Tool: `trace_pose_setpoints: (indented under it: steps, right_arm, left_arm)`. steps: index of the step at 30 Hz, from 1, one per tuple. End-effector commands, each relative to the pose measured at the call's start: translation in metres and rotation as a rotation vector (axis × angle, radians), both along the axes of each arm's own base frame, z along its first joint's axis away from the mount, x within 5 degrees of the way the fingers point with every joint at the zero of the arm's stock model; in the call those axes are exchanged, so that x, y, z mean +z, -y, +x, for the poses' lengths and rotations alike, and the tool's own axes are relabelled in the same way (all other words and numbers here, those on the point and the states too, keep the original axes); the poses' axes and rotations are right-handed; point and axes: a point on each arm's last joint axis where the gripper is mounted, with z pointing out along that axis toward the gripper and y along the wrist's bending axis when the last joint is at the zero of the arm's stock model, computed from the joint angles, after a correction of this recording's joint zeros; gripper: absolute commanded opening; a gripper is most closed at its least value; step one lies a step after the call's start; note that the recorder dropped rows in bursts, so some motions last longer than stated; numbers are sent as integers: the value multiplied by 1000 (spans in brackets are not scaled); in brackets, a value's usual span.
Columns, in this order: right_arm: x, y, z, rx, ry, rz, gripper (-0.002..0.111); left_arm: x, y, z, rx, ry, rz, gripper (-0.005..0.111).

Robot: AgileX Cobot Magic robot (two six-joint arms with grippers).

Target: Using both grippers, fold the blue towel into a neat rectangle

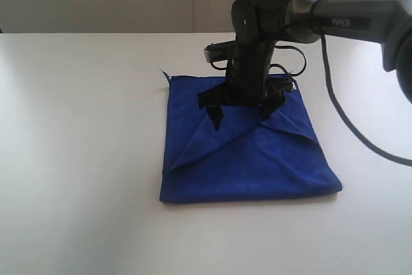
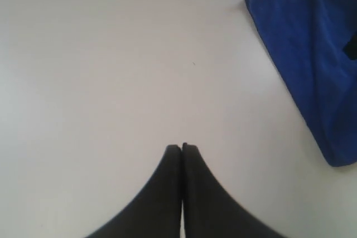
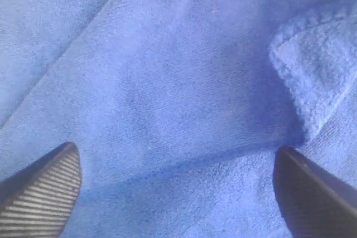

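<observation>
Tabletop (image 1: 77, 159) first: we see it white and smooth, so the blue towel (image 1: 251, 165) lying flat on it could slide rather than fold if dragged. We judge the towel partly folded. Diagonal creases cross its top layer and its edges are not squared, so a careless pinch could catch the wrong number of layers and skew the rectangle. Over the towel's far half hangs the right gripper (image 1: 243, 119), jaws spread wide and holding nothing. We cannot tell whether its tips touch the cloth. If it closes on the cloth there, it would bunch up mid-cloth rather than an edge. Off the towel's left side, over bare table, the left gripper (image 2: 182, 147) is pressed closed on nothing. It must open before it can help, or a one-sided lift may twist the cloth. Smallest, a turned-over corner (image 3: 312, 76) beside one right jaw could get trapped inside the fold.
</observation>
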Motion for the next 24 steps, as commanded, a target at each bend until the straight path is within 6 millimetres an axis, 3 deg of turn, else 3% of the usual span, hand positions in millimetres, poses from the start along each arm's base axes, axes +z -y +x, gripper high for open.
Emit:
trace_pose_setpoints:
  steps: [1,4,8,13,15,21,24]
  right_arm:
    - [8,1,0,19,34,0,86]
    - [21,3,0,47,68,13,86]
    - [36,22,2,52,82,18,69]
    - [49,52,6,-1,99,78,24]
    - [58,74,2,-25,124,90,5]
    - [71,127,-12,-95,215,354,0]
    - [65,147,-20,-164,229,347,0]
  left_arm:
    - [0,2,-2,-7,0,-11,0]
    - [0,2,-2,-7,0,-11,0]
    - [0,2,-2,-7,0,-11,0]
    - [0,2,-2,-7,0,-11,0]
    - [0,2,-2,-7,0,-11,0]
    - [0,2,-2,-7,0,-11,0]
    - [0,2,-2,-7,0,-11,0]
